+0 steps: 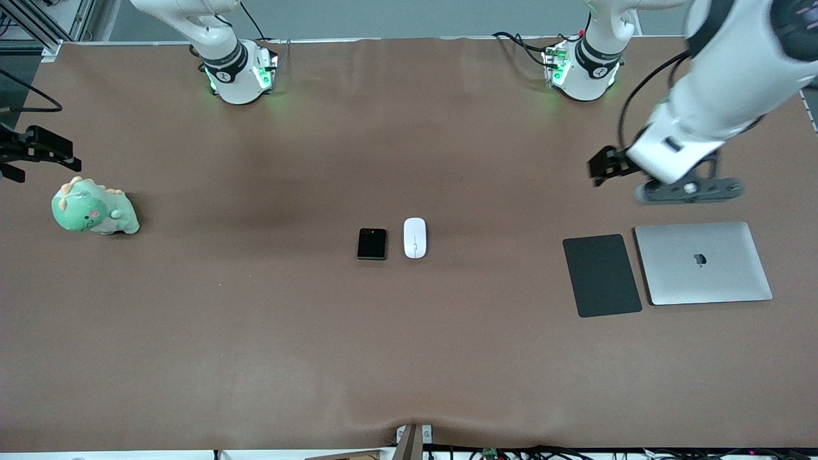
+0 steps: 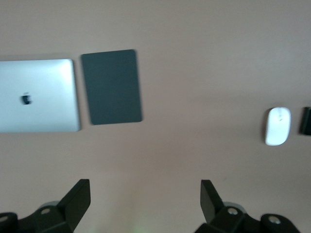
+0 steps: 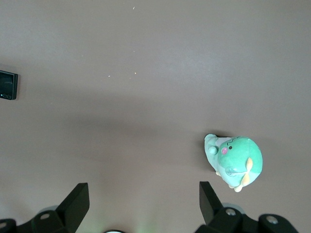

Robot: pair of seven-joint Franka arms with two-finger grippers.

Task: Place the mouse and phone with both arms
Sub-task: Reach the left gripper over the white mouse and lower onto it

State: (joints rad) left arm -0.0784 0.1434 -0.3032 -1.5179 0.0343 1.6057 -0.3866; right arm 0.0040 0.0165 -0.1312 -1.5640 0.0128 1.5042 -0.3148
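The white oval mouse (image 1: 415,237) (image 2: 278,125) and the small black phone (image 1: 372,243) (image 3: 8,85) lie side by side at the table's middle, the phone toward the right arm's end. In the left wrist view the phone (image 2: 306,121) only shows at the picture's edge. My left gripper (image 1: 690,190) (image 2: 145,187) hangs open and empty over bare table at the left arm's end, apart from both. At the right arm's end my right gripper (image 1: 37,148) (image 3: 143,189) is open too, holding nothing, over bare table beside a plush toy.
A dark grey flat pad (image 1: 601,275) (image 2: 112,86) and a closed silver laptop (image 1: 703,262) (image 2: 38,95) lie side by side at the left arm's end. A green plush dinosaur (image 1: 94,211) (image 3: 235,161) sits at the right arm's end.
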